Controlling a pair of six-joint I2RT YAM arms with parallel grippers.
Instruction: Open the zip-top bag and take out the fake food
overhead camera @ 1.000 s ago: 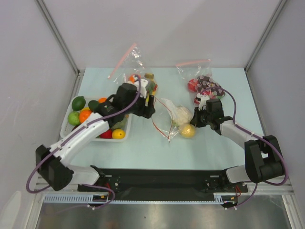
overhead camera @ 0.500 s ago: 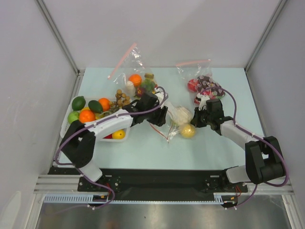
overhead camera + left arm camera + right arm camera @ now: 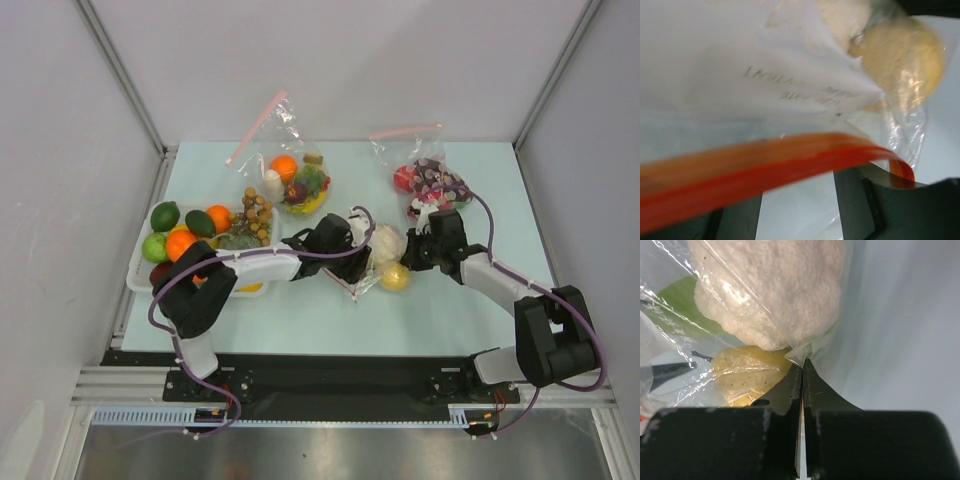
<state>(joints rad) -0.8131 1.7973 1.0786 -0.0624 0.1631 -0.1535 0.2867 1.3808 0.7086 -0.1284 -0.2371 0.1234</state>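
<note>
left pincer (image 3: 355,262) crossed from tray (image 3: 137,272) to zip-top bag (image 3: 790,75) rim, jaws apart | right pincer (image 3: 802,365) clamps bag edge

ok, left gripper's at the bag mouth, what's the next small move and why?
Probably ease the left gripper into the zip-top bag toward the yellow fruit. Its jaws stand apart at the red-orange rim, the fruit and the white leafy head lie inside, and the right gripper pinches the bag's far corner.
</note>
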